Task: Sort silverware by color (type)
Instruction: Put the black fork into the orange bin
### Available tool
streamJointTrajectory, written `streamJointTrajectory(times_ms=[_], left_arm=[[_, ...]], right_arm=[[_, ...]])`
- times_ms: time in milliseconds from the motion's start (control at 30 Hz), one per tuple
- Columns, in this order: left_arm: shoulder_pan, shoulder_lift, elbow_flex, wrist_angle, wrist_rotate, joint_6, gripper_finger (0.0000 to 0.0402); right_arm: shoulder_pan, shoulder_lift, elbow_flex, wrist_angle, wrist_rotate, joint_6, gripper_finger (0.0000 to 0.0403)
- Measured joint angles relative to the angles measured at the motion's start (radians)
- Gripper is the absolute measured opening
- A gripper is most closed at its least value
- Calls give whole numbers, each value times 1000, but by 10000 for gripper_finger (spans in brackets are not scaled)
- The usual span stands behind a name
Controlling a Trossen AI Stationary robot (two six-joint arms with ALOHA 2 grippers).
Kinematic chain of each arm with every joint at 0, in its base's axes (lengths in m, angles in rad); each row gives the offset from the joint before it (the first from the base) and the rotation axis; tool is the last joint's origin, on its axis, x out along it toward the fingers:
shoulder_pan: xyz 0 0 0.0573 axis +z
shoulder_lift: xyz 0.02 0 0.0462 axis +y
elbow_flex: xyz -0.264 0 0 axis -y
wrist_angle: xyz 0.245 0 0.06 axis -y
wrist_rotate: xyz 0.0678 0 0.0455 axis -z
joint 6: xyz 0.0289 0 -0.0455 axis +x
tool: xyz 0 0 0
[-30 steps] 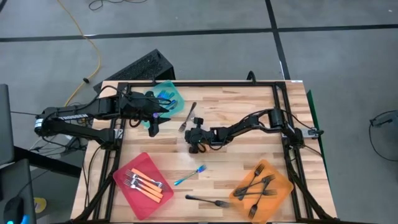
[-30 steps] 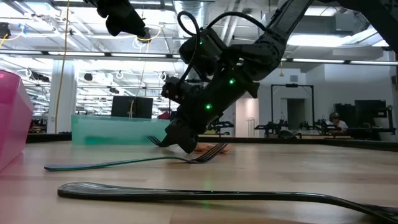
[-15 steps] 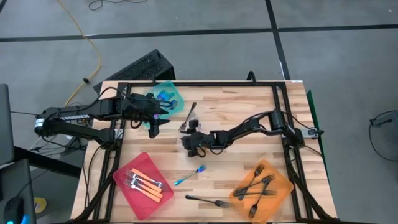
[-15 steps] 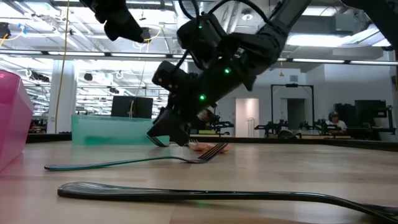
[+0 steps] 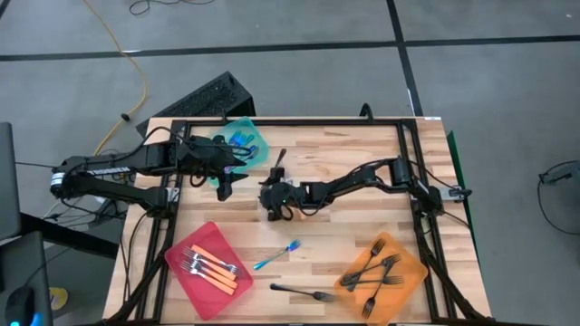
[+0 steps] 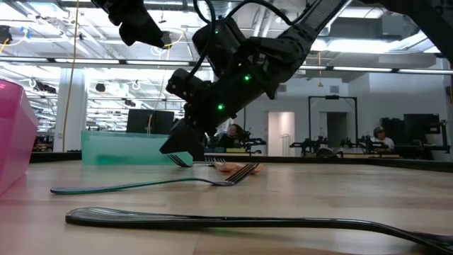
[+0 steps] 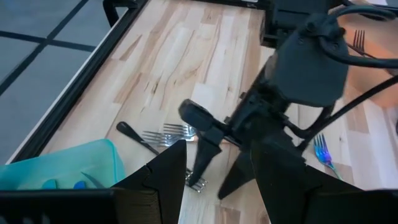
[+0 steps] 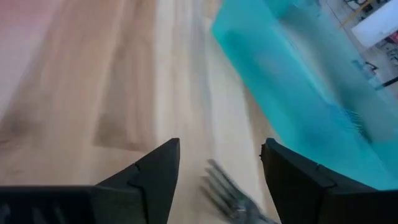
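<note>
I've got the right gripper [image 5: 269,193] low over table centre, fingers apart, nothing between them; a black fork [image 5: 275,167] and some metal tines lie just beside it at about 12 o'clock. In the right wrist view the tines [image 8: 227,186] sit between my two fingers, w/ the teal tray wall [image 8: 292,93] close past them. Left gripper [image 5: 224,177] hangs at 9 o'clock of the right one, beside the teal tray [image 5: 256,138], fingers apart, empty. Teal tray holds blue-handled pieces, can't count them.

Around: red tray [image 5: 181,272] at 7 o'clock w/ orange-handled forks [image 5: 213,270] in it; orange tray [image 5: 412,279] at 4 o'clock w/ black forks [image 5: 373,270] piled in. Loose on the wood: a blue-handled fork [image 5: 275,255] at 6 o'clock of the right gripper, and another black fork [image 5: 304,292] nearer the front edge. The black frame rails [image 5: 405,154] flank the table; right arm crosses the board from 3 o'clock.
</note>
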Motion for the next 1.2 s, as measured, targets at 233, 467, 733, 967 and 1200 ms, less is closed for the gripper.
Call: streamJointTrajectory(times_ms=[233, 467, 733, 967, 1200], left_arm=[[0, 0, 0, 0, 0, 3, 164], [0, 0, 0, 3, 0, 4, 164], [0, 0, 0, 5, -3, 4, 164], [0, 0, 0, 5, -5, 4, 164], [0, 0, 0, 4, -5, 0, 164]], right_arm=[[-5, 26, 2, 15, -1, 47, 245], [-25, 62, 2, 18, 19, 85, 245], [-54, 86, 4, -7, 37, 164, 218], [-47, 92, 5, -24, 60, 213, 102], [-51, 92, 5, -38, 115, 227, 46]])
